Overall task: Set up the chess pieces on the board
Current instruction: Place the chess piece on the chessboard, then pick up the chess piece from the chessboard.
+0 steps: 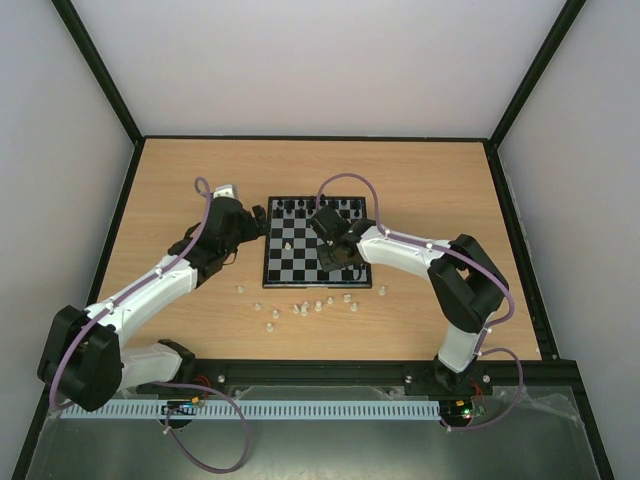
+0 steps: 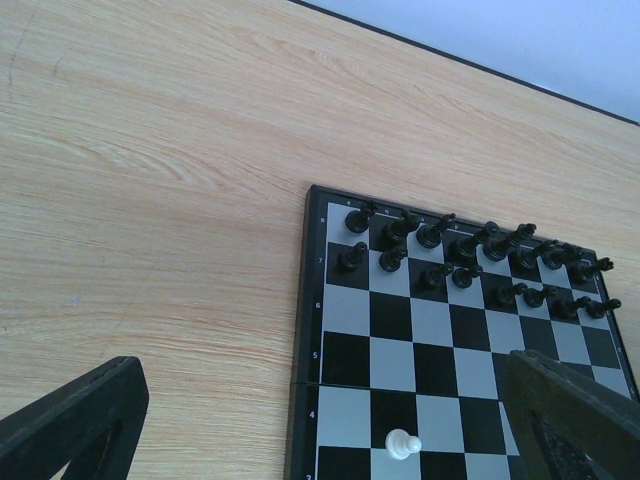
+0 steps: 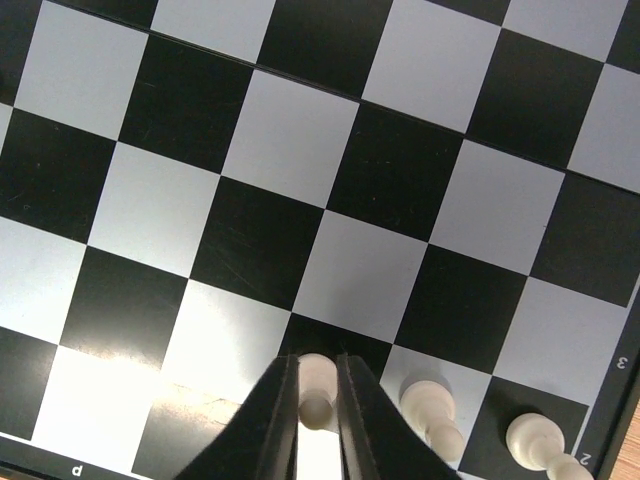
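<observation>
Inspector: Status of the white pawn (image 3: 318, 385)?

Operator: Standing on a dark square, second row from the near edge of the board (image 3: 300, 140). Two more white pawns (image 3: 430, 405) stand just right of it. My right pincer (image 3: 318, 362) is opening over it.

Inspector: Other pincer?

Operator: My left pincer (image 2: 322, 395) is spread wide at the board's left edge. Loose white chessmen (image 1: 300, 308) lie on the table (image 1: 200, 180) near of the board. Black chessmen (image 2: 470, 255) fill the far rows.

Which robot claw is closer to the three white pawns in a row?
Right. The right gripper straddles the end pawn; the left gripper hovers by the board's left edge.
</observation>
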{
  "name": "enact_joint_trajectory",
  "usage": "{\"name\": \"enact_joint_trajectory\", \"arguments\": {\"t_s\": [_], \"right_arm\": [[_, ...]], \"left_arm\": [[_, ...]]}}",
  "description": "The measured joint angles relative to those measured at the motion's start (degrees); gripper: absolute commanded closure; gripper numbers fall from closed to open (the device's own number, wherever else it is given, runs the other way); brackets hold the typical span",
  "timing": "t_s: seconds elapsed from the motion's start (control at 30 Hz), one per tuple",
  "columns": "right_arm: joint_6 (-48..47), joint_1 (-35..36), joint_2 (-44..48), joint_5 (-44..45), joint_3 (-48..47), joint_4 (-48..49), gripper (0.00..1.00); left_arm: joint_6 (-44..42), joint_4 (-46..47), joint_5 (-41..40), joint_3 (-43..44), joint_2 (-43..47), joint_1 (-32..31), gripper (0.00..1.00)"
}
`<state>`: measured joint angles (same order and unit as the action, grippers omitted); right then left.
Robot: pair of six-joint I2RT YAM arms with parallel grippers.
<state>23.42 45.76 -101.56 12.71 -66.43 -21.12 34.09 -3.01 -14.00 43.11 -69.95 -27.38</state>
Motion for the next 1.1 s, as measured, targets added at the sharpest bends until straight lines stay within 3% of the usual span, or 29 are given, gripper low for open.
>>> {"name": "enact_joint_trajectory", "arguments": {"t_s": [0.27, 0.53, 0.73, 1.1], "right_arm": [[0.0, 0.0, 0.0, -0.4, 0.0, 0.0, 0.71], [-0.3, 2.7, -0.6, -2.0, -6.7, -0.2, 0.71], [-0.5, 4.6, -8.0, -3.2, -16.2, 0.4, 0.71], [-0.5, 4.6, -17.7, -4.3, -24.4, -1.2, 0.71]], "left_arm": [[0.0, 0.0, 0.0, 0.0, 0.0, 0.0, 0.00], [0.0, 0.0, -0.1, 0.0, 0.0, 0.0, 0.00], [0.0, -0.3, -0.7, 0.0, 0.6, 0.0, 0.00], [0.5, -1.1, -1.7, 0.0, 3.1, 0.0, 0.00]]}}
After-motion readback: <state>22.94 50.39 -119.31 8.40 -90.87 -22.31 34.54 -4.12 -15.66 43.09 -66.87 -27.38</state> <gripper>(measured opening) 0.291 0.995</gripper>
